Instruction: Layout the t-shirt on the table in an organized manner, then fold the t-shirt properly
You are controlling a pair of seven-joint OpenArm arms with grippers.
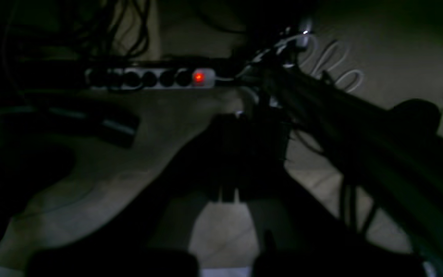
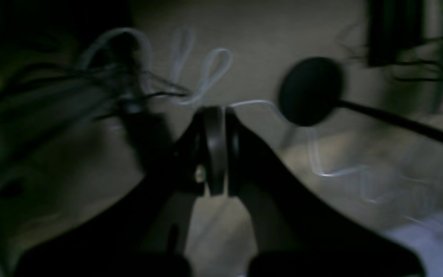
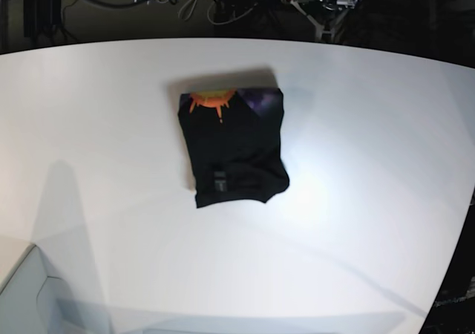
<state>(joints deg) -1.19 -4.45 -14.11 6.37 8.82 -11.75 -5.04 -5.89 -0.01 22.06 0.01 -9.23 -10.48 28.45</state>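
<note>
T-shirt (image 3: 234,145), black, lies folded into a compact rectangle near the middle of the white table (image 3: 356,223). An orange-and-purple print shows along its far edge, and a small dark tag sits near its front edge. Nothing touches it, and both grippers appear beyond the table at the far edge of the base view.

Both wrist views are very dark and look away from the table. In the left wrist view, the left gripper (image 1: 227,194) is a black silhouette with its jaws closed together and nothing between them. Behind it lie a power strip (image 1: 150,78) with a red light, a looping white cable (image 1: 333,65) and dark wires. In the right wrist view, blurred, the right gripper (image 2: 215,154) has its jaws pressed together, empty. Beyond it are a white cable (image 2: 202,73) and a round black disc (image 2: 310,90) on a stem. The floor details are hard to make out.
</note>
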